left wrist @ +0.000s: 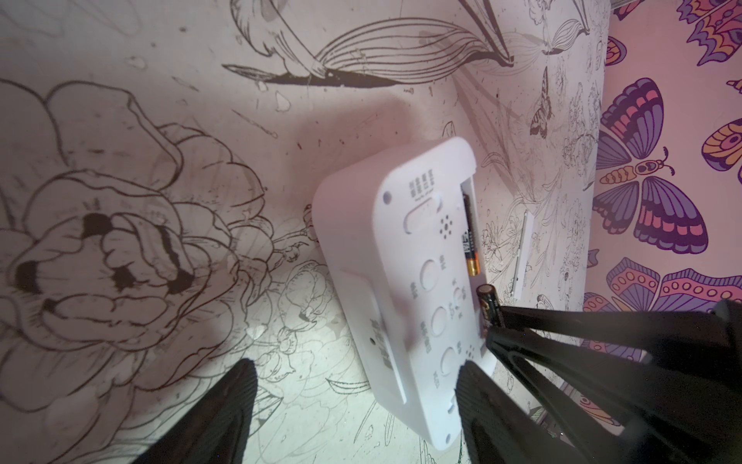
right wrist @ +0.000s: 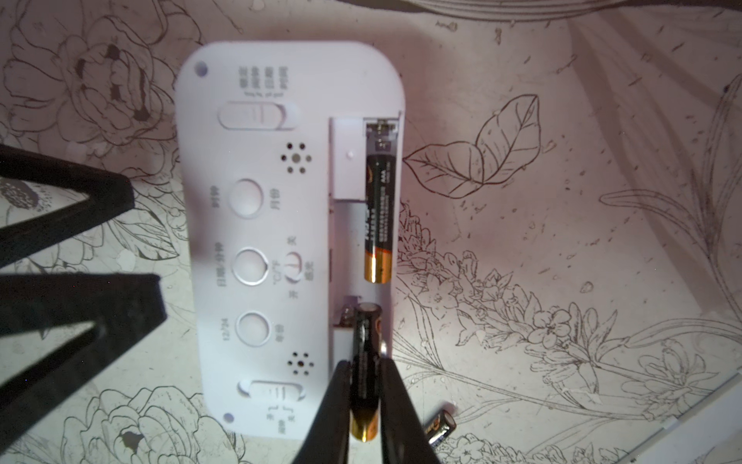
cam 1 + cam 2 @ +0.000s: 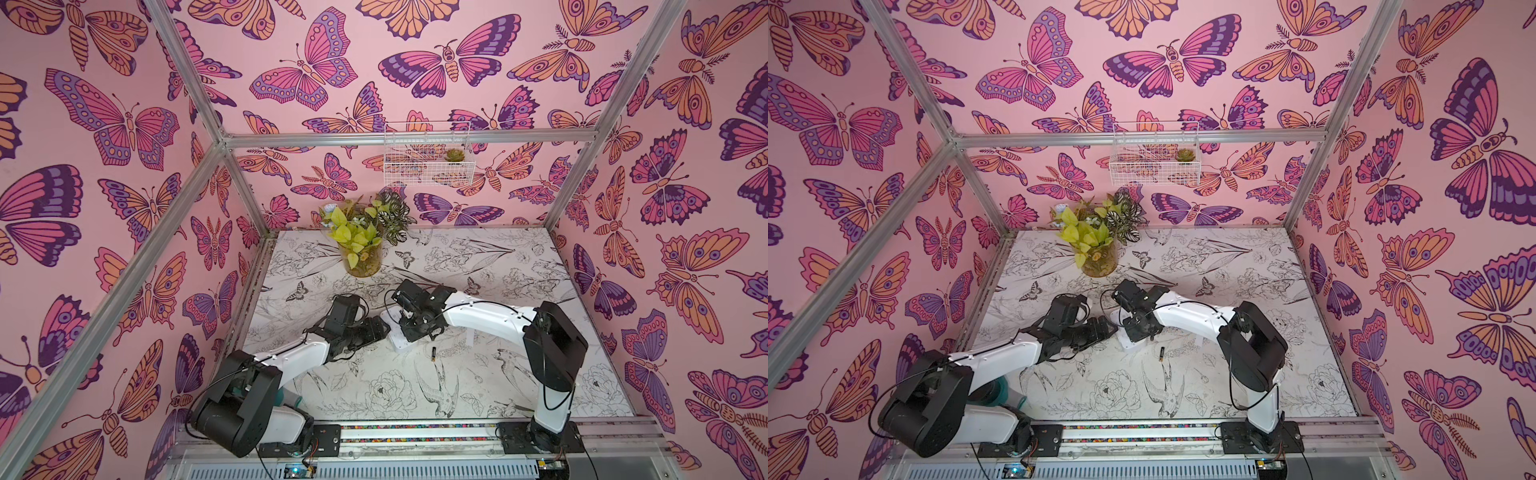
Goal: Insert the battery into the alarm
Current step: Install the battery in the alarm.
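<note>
Right fingers (image 2: 335, 405) clamped on battery (image 2: 363, 345), tip at empty end of alarm (image 2: 257, 225) slot; lower it flat, press in. Left fingers (image 1: 225, 409) apart beside alarm, could brace it.

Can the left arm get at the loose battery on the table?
Probably not directly: the loose battery lies past the alarm from the open left gripper, and the right gripper, holding a second battery, hangs over the alarm.

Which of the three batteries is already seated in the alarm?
The battery lying flat in the open slot of the alarm. The second battery is tilted in the right pincer; the third battery lies loose on the table.
</note>
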Controlling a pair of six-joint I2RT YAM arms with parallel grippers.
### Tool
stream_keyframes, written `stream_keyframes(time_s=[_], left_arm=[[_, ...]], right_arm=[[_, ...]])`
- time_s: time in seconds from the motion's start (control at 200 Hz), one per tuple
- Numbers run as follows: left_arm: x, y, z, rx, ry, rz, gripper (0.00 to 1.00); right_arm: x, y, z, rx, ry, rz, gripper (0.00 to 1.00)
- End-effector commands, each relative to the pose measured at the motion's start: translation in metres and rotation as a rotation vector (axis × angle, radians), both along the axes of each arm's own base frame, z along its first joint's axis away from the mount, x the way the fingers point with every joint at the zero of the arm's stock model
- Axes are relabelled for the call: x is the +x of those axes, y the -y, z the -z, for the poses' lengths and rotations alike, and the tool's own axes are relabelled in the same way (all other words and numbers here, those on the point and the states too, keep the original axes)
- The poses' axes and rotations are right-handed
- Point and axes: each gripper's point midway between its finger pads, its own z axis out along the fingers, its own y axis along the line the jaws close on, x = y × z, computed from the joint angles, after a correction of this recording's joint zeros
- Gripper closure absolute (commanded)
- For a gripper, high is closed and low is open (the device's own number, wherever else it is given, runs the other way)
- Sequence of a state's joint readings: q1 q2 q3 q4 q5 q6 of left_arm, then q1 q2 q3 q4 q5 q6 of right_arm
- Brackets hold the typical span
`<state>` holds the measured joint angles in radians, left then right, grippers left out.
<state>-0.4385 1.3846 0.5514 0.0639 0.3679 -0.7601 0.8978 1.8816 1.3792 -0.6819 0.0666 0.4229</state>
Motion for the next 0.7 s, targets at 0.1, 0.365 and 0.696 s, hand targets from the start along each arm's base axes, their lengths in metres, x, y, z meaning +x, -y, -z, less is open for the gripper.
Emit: stream_keyframes(time_s=[0.1, 0.365, 0.696], left_arm=[[0.008, 0.0, -0.007, 0.001, 0.031, -0.005, 0.2], [0.01, 0.0, -0.009, 0.002, 0.037, -0.007, 0.2], [0.027, -0.004, -0.021, 0.054, 0.075, -0.03, 0.22]], right_arm=[[0.002, 0.005, -0.003, -0.018, -0.003, 0.03, 0.79], [0.005, 0.001, -0.008, -0.001, 0.005, 0.031, 0.75], [0.007, -0.001, -0.019, 0.024, 0.025, 0.038, 0.68]])
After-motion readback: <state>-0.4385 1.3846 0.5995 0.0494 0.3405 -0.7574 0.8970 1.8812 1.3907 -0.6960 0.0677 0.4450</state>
